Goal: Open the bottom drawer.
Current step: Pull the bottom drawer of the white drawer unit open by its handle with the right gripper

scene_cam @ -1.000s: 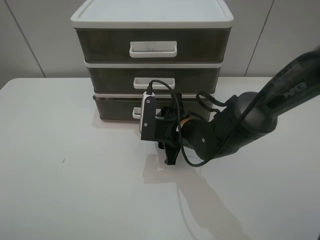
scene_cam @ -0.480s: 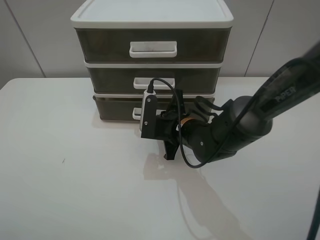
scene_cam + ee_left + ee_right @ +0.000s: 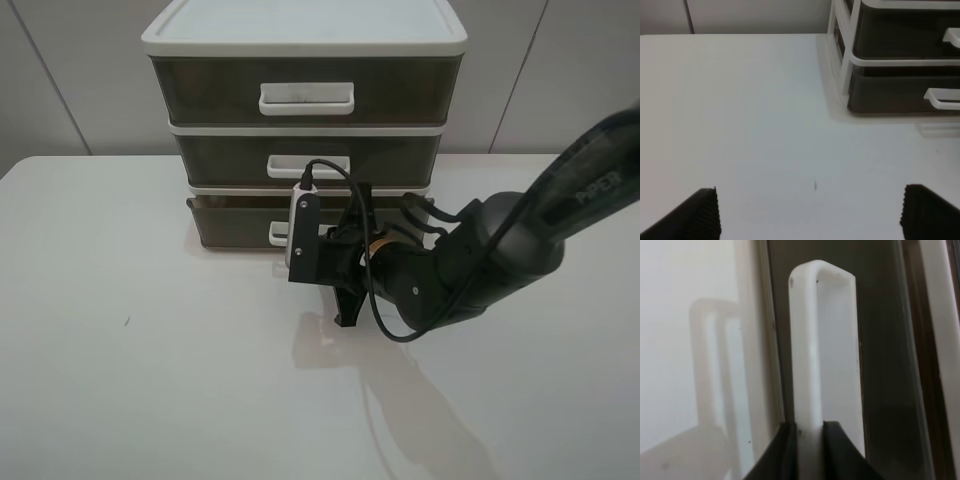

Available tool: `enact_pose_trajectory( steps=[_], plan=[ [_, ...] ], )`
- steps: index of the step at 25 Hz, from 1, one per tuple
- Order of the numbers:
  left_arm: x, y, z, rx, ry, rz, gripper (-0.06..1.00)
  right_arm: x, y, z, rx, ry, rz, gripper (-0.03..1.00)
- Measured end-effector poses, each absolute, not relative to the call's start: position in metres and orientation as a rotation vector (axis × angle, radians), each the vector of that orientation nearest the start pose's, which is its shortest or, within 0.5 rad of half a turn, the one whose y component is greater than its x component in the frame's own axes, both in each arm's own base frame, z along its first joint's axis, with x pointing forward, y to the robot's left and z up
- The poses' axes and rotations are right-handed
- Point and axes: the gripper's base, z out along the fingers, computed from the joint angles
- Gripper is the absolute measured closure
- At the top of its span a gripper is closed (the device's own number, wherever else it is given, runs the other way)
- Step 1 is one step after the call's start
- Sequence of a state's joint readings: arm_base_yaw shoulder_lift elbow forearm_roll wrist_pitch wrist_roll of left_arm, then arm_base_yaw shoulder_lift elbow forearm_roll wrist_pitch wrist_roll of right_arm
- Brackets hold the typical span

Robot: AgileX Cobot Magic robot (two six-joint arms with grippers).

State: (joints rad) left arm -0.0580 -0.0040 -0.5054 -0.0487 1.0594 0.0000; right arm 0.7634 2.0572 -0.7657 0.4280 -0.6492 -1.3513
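Observation:
The bottom drawer [image 3: 232,222] is the lowest of three smoky-brown drawers in a white-framed cabinet and stands slightly out from the frame. My right gripper [image 3: 318,250] is shut on its white loop handle [image 3: 277,233]. In the right wrist view the two black fingers [image 3: 785,452] pinch the handle [image 3: 805,340] from both sides, with the drawer front [image 3: 885,340] behind. My left gripper [image 3: 812,215] is open and empty over the bare table, well away from the drawer [image 3: 890,92]. It is out of the exterior high view.
The middle drawer [image 3: 230,160] and the taller top drawer [image 3: 210,88] are shut. The cabinet stands at the back of a white table [image 3: 150,380], against a grey wall. The right arm [image 3: 520,240] reaches in from the right.
The right gripper has drawn back a little toward the table's front, and the bottom drawer's front has come slightly out with it.

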Motion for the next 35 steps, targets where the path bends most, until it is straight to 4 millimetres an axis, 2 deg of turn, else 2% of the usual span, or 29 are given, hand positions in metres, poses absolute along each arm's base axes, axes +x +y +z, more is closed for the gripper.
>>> enact_pose_trajectory(
  steps=[10,20,27,35],
  plan=[
    [-0.006,-0.004,0.279,0.061,2.033,-0.095,0.20,0.230,0.225,0.086,-1.662,1.504,-0.344,0.86],
    [-0.006,-0.004,0.279,0.061,2.033,-0.095,0.20,0.200,0.233,0.083,-1.661,1.522,-0.319,0.86],
    [-0.006,-0.004,0.279,0.061,2.033,-0.095,0.20,0.182,0.235,0.086,-1.676,1.522,-0.296,0.86],
    [-0.006,-0.004,0.279,0.061,2.033,-0.095,0.20,0.176,0.230,0.091,-1.695,1.540,-0.267,0.86]
  ],
)
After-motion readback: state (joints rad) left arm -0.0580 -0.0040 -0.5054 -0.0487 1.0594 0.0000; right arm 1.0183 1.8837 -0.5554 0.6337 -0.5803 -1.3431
